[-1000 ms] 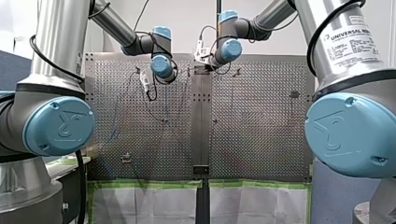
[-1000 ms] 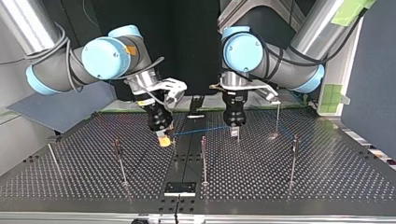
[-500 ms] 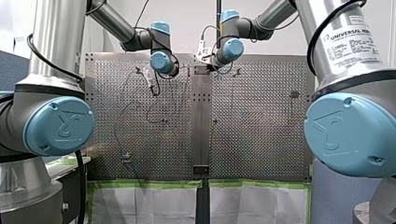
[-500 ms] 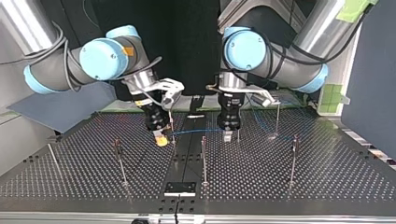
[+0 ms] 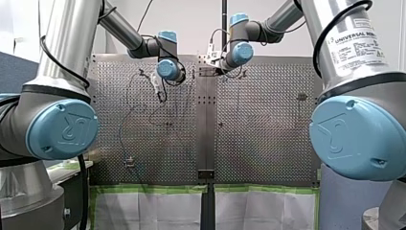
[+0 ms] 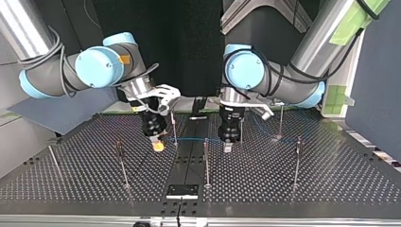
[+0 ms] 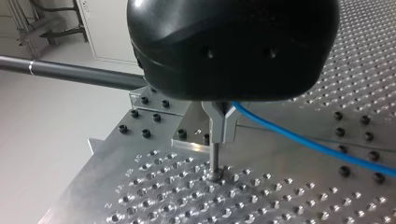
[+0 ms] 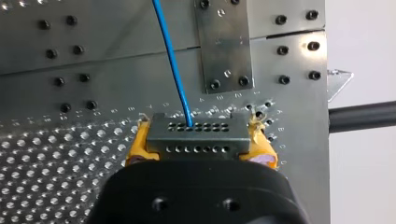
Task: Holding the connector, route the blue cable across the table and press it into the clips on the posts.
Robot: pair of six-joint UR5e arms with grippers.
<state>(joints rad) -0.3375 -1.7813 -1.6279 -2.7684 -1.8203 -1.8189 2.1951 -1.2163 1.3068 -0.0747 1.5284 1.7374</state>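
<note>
1. The right wrist view shows the yellow-padded fingers of my right gripper pinching the connector, with the blue cable leading ahead.
2. Left wrist view: the cable passes under my left gripper, beside a clipped post; grip indeterminable.

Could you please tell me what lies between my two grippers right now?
In the top view, the blue cable stretches from my right gripper to my left gripper, passing a thin post and a second post.

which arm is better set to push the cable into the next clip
Left, probably. The left gripper hangs just to the side of a clip on a post, the blue cable passing right beside it. The right gripper is shut on the connector, busy holding the cable's end.
</note>
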